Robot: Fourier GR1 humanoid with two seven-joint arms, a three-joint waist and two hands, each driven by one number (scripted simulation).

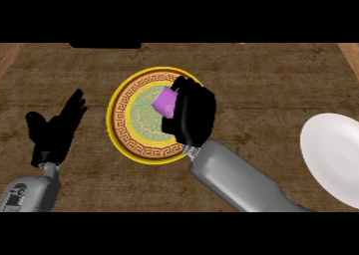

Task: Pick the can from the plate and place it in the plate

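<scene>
A round plate with a yellow rim and a brown patterned band [127,130] lies at the counter's middle. On its green centre sits a purple can [165,103], mostly hidden. My right hand [191,113] lies over the plate with its fingers curled against the can's right side. A plain white plate [337,154] rests at the right edge, partly cut off by the view. My left hand [57,130] stays open at the left of the patterned plate, fingers up and apart from it.
The counter top is dark brown with a wood-grain look [270,79]. Lighter wooden strips run along its far left [2,60] and far right edges. A dark object [105,45] shows at the back edge.
</scene>
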